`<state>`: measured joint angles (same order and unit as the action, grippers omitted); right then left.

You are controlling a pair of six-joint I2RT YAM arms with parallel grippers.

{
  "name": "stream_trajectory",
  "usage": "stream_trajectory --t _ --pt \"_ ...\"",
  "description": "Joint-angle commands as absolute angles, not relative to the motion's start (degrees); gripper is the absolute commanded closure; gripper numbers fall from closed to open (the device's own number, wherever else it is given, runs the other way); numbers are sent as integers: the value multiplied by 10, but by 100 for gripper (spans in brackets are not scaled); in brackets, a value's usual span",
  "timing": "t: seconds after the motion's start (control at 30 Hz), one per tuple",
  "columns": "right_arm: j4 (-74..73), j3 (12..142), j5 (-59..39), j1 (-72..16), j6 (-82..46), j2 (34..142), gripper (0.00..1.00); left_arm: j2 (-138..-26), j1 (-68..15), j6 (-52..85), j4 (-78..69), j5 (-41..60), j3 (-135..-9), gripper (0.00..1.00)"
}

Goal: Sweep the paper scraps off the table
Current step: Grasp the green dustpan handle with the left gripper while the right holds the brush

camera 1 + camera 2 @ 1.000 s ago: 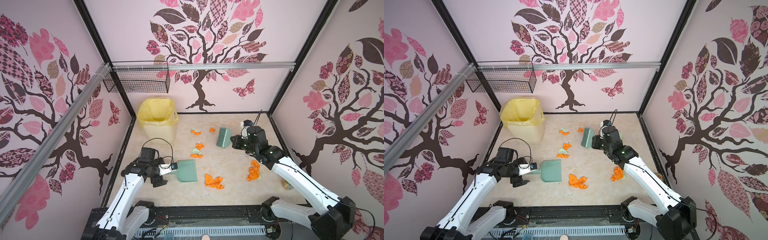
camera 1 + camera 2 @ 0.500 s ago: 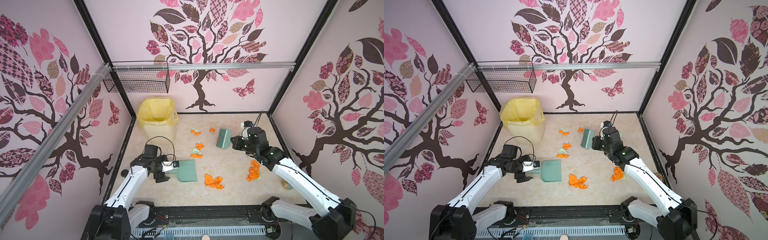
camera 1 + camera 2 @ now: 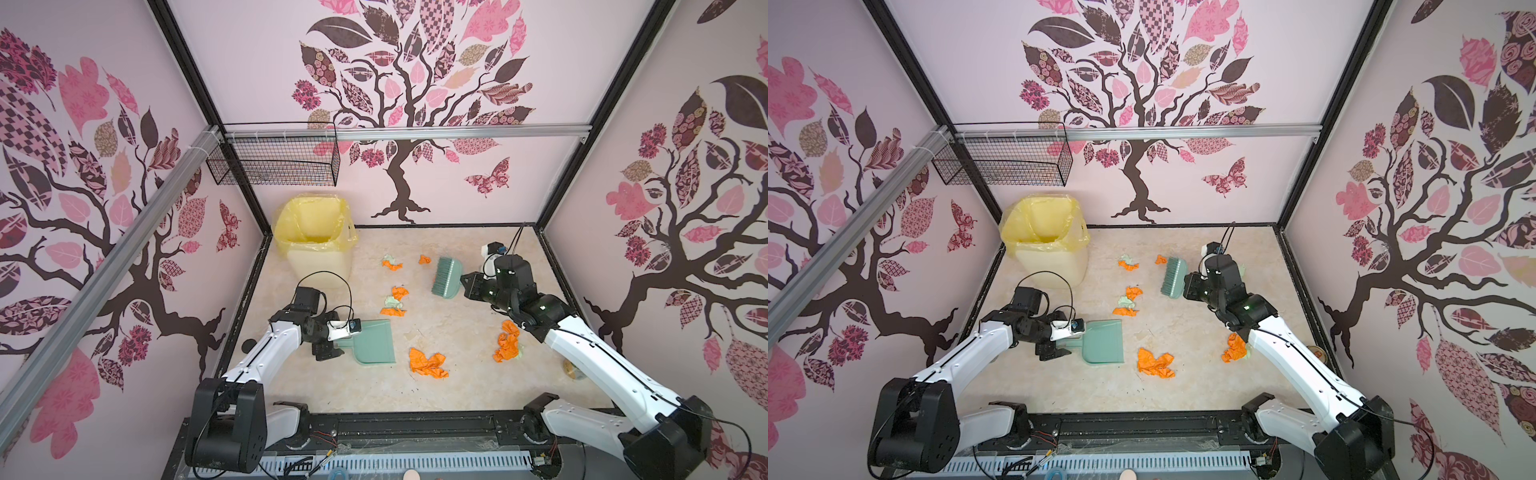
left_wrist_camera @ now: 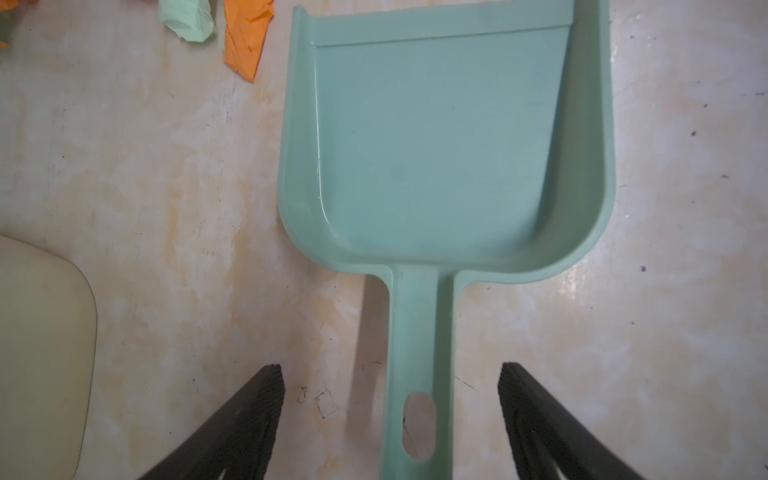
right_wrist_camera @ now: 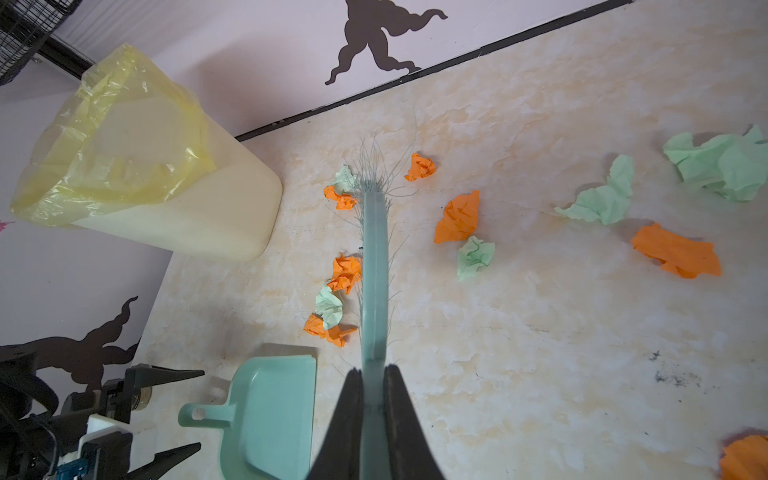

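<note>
1. Just arriving astride the handle of the teal plastic dustpan (image 4: 440, 145) — left claw (image 4: 390, 366) spread.
2. Clamping the teal bristle brush (image 5: 374, 249) with the right claw (image 5: 372, 374).
3. Leaving crumpled orange-and-mint paper scraps (image 3: 428, 362) strewn over the beige worktop (image 3: 457, 386) — unswept.

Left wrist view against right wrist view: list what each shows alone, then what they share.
Only the left wrist view shows the whole empty inside of the dustpan. Only the right wrist view shows the brush clamped in the shut right tool, the yellow bin liner and most paper scraps. Both show the dustpan on the table, its handle within the open left tool, untouched, and a few scraps near its lip.
</note>
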<state>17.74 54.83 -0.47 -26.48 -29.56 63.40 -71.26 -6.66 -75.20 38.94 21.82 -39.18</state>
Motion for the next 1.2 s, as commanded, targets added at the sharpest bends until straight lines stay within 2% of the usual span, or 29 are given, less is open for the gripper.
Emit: stream_trajectory --t 0.0,0.17,0.6,0.8,1.07,1.17 --pt "166 556 -5 -263 -294 641 100 -716 -62 -751 379 260 -369 17" --pt "164 563 -10 -263 -299 646 100 -726 -54 -763 377 286 -345 22" --pt "170 576 -9 -263 -319 650 100 -751 23 -781 365 363 -340 24" --pt "166 574 -7 -263 -329 646 100 -749 26 -800 375 368 -339 30" --pt "164 564 -3 -262 -338 638 100 -750 29 -817 386 373 -338 45" --pt "166 565 -3 -263 -339 636 100 -754 30 -817 385 372 -339 48"
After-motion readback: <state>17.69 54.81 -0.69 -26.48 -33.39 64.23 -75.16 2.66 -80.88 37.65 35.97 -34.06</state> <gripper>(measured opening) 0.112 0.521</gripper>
